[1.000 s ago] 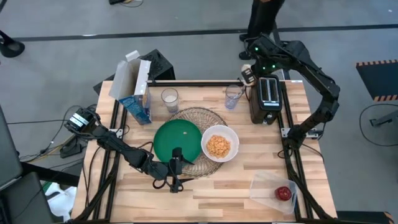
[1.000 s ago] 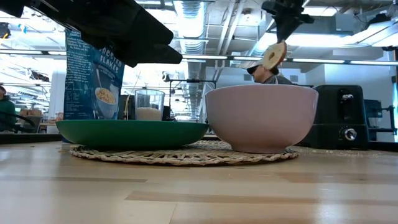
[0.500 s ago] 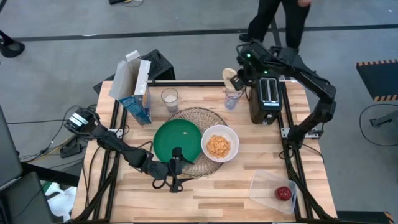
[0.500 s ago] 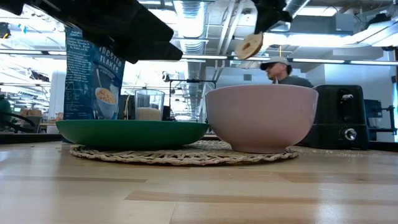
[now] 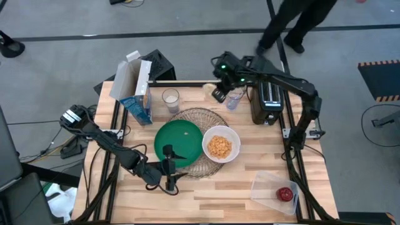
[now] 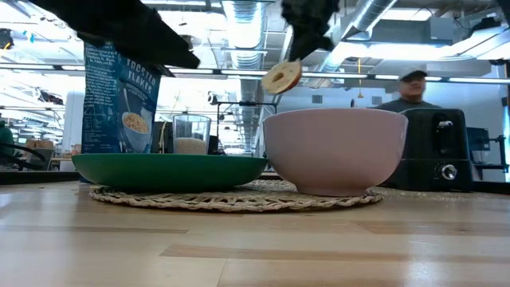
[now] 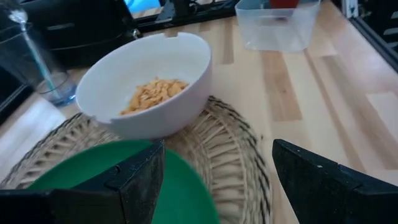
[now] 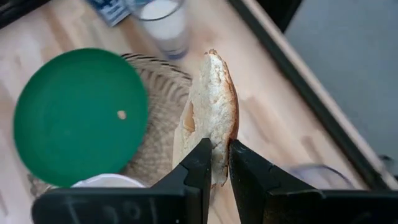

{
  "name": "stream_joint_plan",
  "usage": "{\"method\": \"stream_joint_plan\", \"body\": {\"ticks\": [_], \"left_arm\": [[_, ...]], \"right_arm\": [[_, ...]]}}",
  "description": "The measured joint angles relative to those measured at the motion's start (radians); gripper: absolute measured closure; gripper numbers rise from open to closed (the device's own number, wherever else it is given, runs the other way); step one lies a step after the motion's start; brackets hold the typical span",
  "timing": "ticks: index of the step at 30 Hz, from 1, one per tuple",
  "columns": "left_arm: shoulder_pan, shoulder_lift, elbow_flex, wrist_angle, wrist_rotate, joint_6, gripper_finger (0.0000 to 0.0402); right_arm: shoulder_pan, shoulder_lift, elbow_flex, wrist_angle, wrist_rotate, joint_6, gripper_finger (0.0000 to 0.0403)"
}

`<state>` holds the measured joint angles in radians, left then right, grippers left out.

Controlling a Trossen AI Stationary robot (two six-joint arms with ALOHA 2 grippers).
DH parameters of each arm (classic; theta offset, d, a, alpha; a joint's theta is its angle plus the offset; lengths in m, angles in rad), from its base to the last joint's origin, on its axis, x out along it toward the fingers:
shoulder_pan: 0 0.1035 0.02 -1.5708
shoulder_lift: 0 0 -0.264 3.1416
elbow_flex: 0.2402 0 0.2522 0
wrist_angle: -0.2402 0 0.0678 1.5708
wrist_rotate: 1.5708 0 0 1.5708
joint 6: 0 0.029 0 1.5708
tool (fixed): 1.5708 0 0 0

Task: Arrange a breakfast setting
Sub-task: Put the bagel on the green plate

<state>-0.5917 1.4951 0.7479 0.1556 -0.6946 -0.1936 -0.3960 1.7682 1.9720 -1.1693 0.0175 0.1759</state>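
Observation:
My right gripper (image 8: pixel 216 165) is shut on a pale bagel half (image 8: pixel 211 112), held high over the table's far edge near the two glasses, as the low view shows (image 6: pixel 281 77). Below lie the green plate (image 5: pixel 179 142) and the white bowl (image 5: pixel 220 146) of orange cereal (image 7: pixel 152 93), both resting on the round woven straw mat (image 5: pixel 201 116). My left gripper (image 7: pixel 214 180) hovers open over the plate's near rim, touching nothing. The red apple (image 5: pixel 285 194) sits in the clear tub (image 5: pixel 270 187). A spoon stands in the right-hand glass (image 5: pixel 234 99). My right gripper pinches the bagel half between its two fingers (image 8: pixel 200 163), one on each flat face, at the rim nearest the gripper (image 8: pixel 214 155). The fingers slant downward from the table's right. The bagel stands on edge beyond the fingertips, lifted clear of everything.
A black toaster (image 5: pixel 270 99) stands at the far right, just right of the spoon glass. A glass of milk (image 5: pixel 170 98) and a cereal box (image 5: pixel 137 90) stand at the far left. Bare wood lies along the near edge. A person moves behind the table.
My right gripper has carried the bagel from above the toaster toward the table's left and lower, past the spoon glass, rolling so the bagel tilts differently. My left gripper has shifted slightly toward the table's left and stayed open.

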Motion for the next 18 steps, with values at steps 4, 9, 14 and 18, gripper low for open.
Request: {"method": "stream_joint_plan", "body": {"ticks": [4,9,14,18], "left_arm": [[-0.016,-0.035,-0.023,-0.018,-0.001,-0.009,0.0121],[-0.017,-0.103,-0.117,0.047,-0.002,-0.029,0.0121],[-0.017,-0.186,-0.207,0.125,-0.001,-0.037,0.0121],[-0.017,-0.239,-0.253,0.146,-0.002,-0.046,0.0121]], "right_arm": [[0.021,0.062,0.0,0.045,-0.061,-0.016,0.0324],[0.059,0.136,0.0,0.122,-0.128,-0.028,0.0324],[0.095,0.201,0.0,0.198,-0.182,-0.05,0.0324],[0.122,0.251,0.0,0.263,-0.243,-0.053,0.0324]]}}
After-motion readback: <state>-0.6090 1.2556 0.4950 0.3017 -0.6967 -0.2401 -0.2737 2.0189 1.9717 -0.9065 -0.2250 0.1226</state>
